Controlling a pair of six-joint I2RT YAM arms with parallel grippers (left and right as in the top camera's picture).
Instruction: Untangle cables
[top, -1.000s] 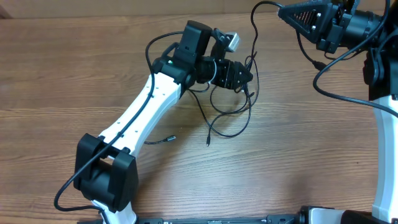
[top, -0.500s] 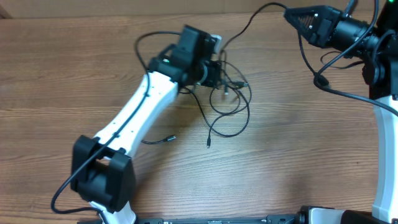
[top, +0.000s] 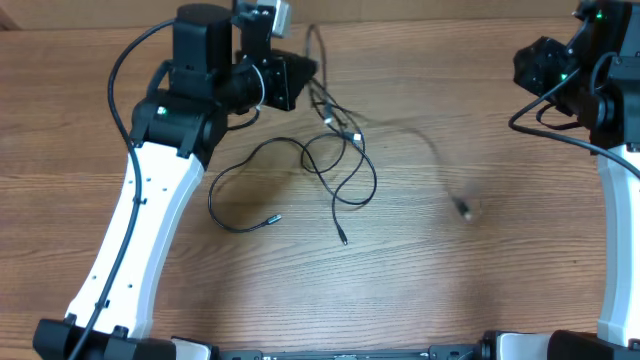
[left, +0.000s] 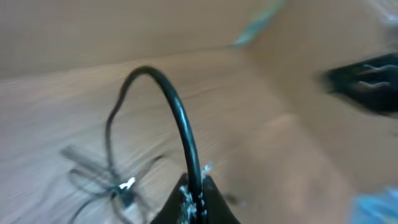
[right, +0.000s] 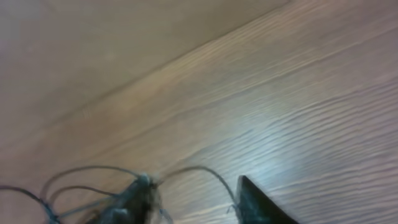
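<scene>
Looking down from overhead, we are seeing the left gripper sitting near the far edge of the table, left of centre. Its jaws are pressed together and pinching one strand of the cables. In the left wrist view its fingertips are meeting at the bottom of the picture, and a black cord is arching up and over from the pinch. A blurry knot is lying on the wood below and to the left.

We are marking the main tangle as lying on the table just beside and in front of the left gripper. One loop is running out to the left and ending in a plug end. A second plug is lying nearer the front, apart from the first. One more strand is trailing to the right and is smeared by blur, with a blurred plug at its tip, between the tangle and the right arm.

We are placing the right gripper at the far right, well apart from the tangle. In its wrist view the jaws are standing apart. Thin cords are showing by the left-hand finger, too blurred for us to tell whether they are touching it.
</scene>
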